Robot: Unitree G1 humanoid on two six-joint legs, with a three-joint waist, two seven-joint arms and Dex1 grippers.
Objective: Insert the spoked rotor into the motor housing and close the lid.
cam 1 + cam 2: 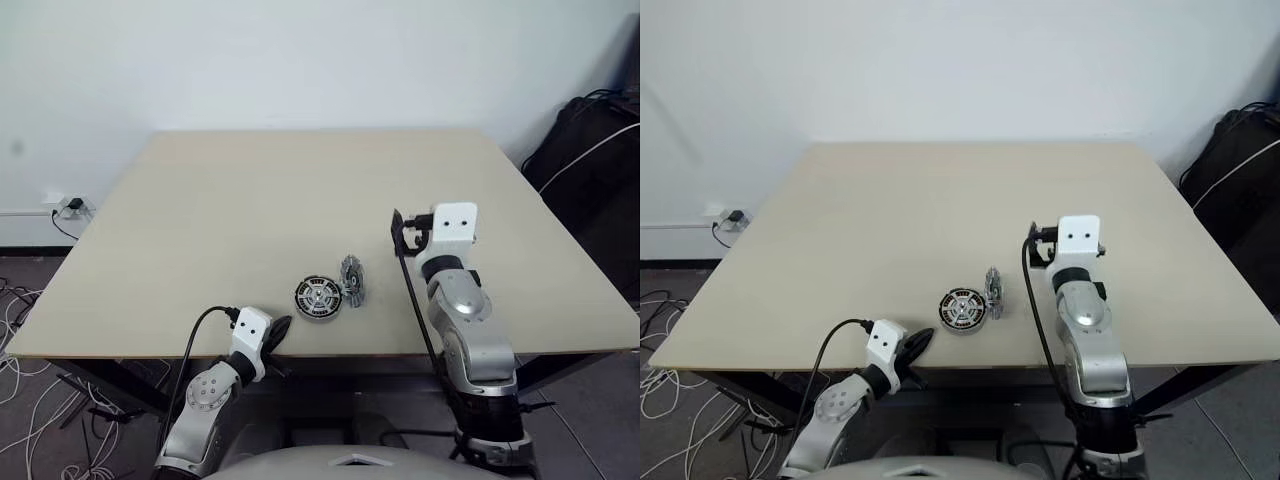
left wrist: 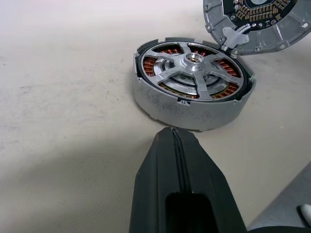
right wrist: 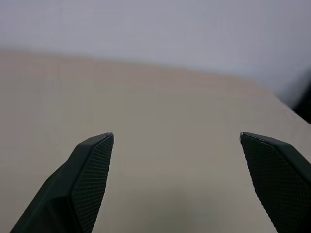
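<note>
housing: one round motor housing (image 2: 192, 104), squat pale-grey metal cup with a speckled wall, sitting flat near the front edge of the table (image 1: 250, 210), open face up
rotor: one spoked rotor (image 2: 194, 68), shiny silver wheel with flat radial spokes round a raised hub, already sitting in the housing, axle pointing straight up, copper-brown windings showing between the spokes
lid: one lid (image 1: 351, 281), thin round grey metal disc, standing up on its edge and leaning, just beside the housing on the robot's right and touching its rim as far as i can see, copper-ish coils ringing its inner face
table: matte beige top, smooth, squarish
left gripper (image 2: 173, 133): two black fingers clenched together with nothing between them, tip just short of the housing wall
right gripper (image 3: 176, 145): textured black pads spread wide, released, nothing in them, up over bare table well off to the right of the parts
</note>
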